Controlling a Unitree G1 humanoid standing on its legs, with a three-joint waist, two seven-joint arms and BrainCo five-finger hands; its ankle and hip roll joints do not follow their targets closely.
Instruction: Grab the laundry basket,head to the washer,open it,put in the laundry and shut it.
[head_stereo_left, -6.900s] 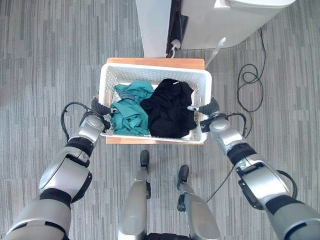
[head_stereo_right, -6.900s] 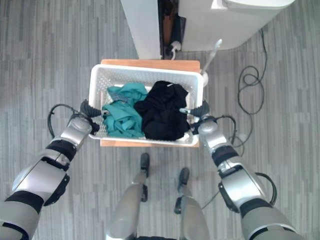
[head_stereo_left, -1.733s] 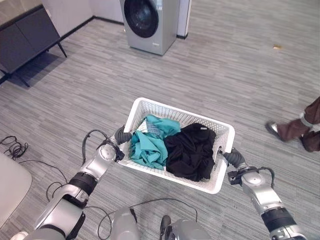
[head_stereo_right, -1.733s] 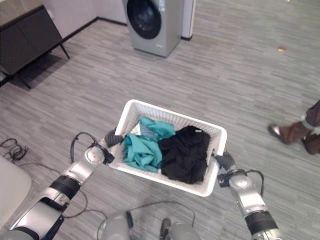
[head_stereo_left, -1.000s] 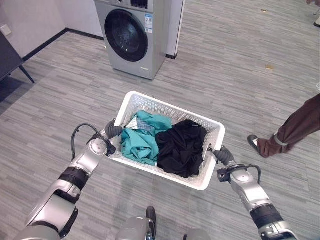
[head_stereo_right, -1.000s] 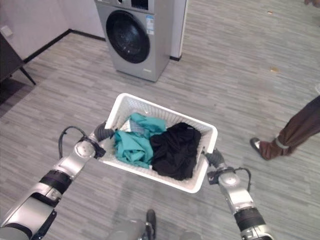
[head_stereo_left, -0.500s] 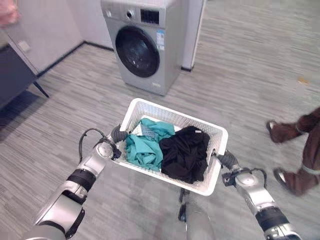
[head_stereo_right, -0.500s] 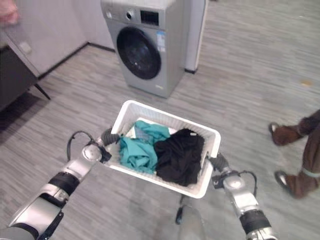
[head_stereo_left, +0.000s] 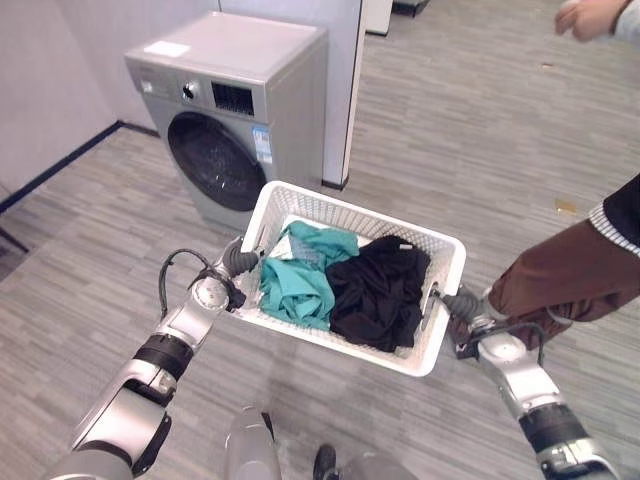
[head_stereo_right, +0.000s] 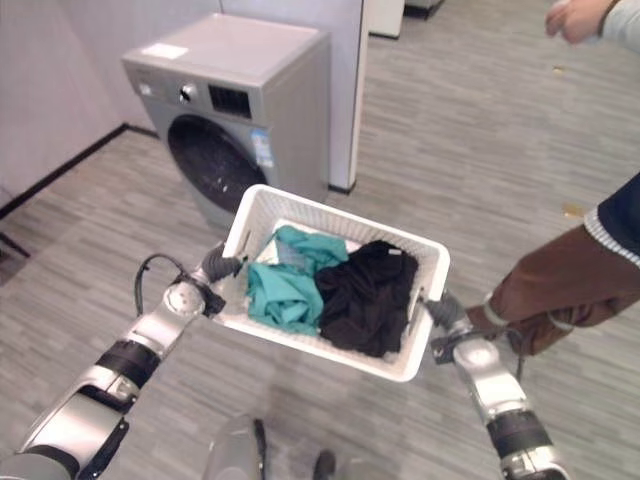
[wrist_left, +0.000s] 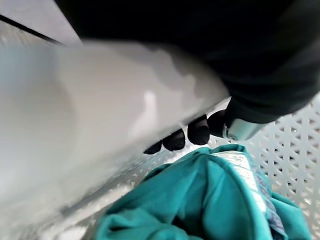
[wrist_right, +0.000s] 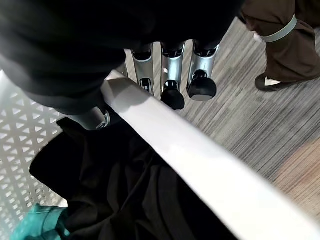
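Observation:
I hold a white perforated laundry basket (head_stereo_left: 352, 207) off the floor between both hands. A teal garment (head_stereo_left: 298, 275) lies in its left half and a black garment (head_stereo_left: 380, 290) in its right. My left hand (head_stereo_left: 235, 262) is shut on the left rim, its fingertips (wrist_left: 192, 134) curled over the edge above the teal garment (wrist_left: 215, 200). My right hand (head_stereo_left: 461, 303) is shut on the right rim, fingers (wrist_right: 172, 75) outside and thumb (wrist_right: 95, 117) inside by the black garment (wrist_right: 125, 190). The grey washer (head_stereo_left: 240, 95) stands just beyond the basket, its round dark door (head_stereo_left: 212, 162) closed.
A person stands close on my right: a leg in brown trousers (head_stereo_left: 565, 280) beside my right hand, shoes (wrist_right: 272, 82) on the floor, a hand (head_stereo_left: 592, 14) at the upper right. A white wall corner (head_stereo_left: 340, 90) rises behind the washer. Grey wood-look floor lies all around.
The view has shifted closer to the washer, which now sits just past the basket. The person's leg is nearer my right hand. Both hands keep their hold on the rims.

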